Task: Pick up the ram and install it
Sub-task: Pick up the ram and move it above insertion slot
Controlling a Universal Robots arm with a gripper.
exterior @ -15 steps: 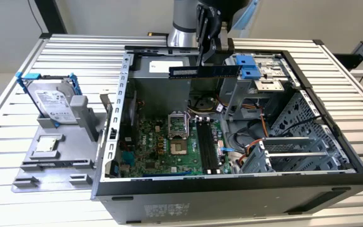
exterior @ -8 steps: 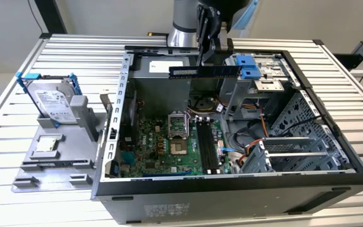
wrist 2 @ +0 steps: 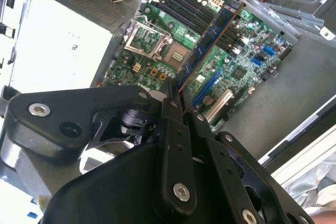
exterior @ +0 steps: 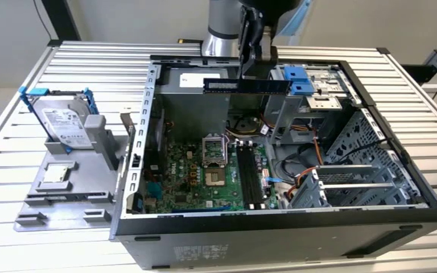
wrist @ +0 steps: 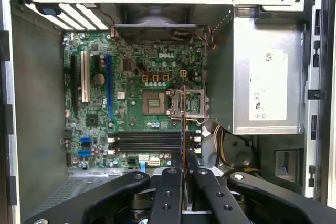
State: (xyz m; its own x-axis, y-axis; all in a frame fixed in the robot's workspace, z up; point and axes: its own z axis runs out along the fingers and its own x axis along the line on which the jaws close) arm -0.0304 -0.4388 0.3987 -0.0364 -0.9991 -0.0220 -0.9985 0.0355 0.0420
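In the exterior view, the gripper held the ram level above the open case's far side. In the second wrist view, its fingers pinched the ram over the motherboard. In the first wrist view, the power supply bore a white label.

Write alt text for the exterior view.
The arm's hand holds the ram level above the open computer case, its motherboard exposed. A hard drive in a blue bracket stands on a grey fixture at the exterior view's left.
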